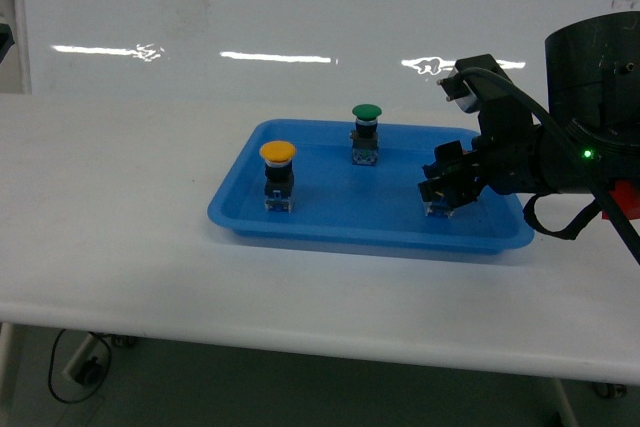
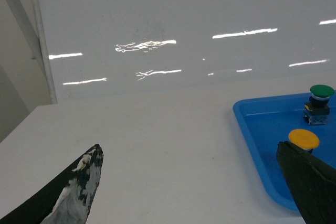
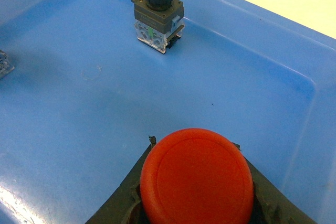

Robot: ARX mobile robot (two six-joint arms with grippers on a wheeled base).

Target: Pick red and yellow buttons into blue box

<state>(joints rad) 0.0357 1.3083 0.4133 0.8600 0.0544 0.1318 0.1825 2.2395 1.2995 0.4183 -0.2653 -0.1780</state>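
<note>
1. Head view: we are looking at a white table [image 1: 120,237] w/ a blue box [image 1: 330,222], a shallow tray, sitting on it right of centre.
2. Inside the box, the yellow button [image 1: 278,175] is standing upright near the left wall, cap up, black body and clear base below.
3. The green button [image 1: 366,133] is standing upright toward the back wall, well apart from the yellow one.
4. We are seeing the right gripper [image 1: 447,185] reaching into the right part of the box from the right side; its black fingers are hiding most of what they hold in this view, only a bit of clear base showing at the box floor.
5. Right wrist view: the red button [image 3: 197,181] is filling the lower centre, cap facing the camera, w/ dark finger pads [image 3: 128,192] pressing on both sides of it, so the jaws are clamped on the red button, inside the box, over its blue floor.
6. Same view: the green button is standing at the top, beyond the red cap; box rim and pale table are showing at upper right.
7. Left wrist view: the left gripper [image 2: 199,187] is hanging over bare table left of the box, jaws wide apart, holding nothing; one finger is at lower left, the other at lower right, partly overlapping the box edge.
8. Same view: the yellow and green buttons are showing at far right in the box.
</note>
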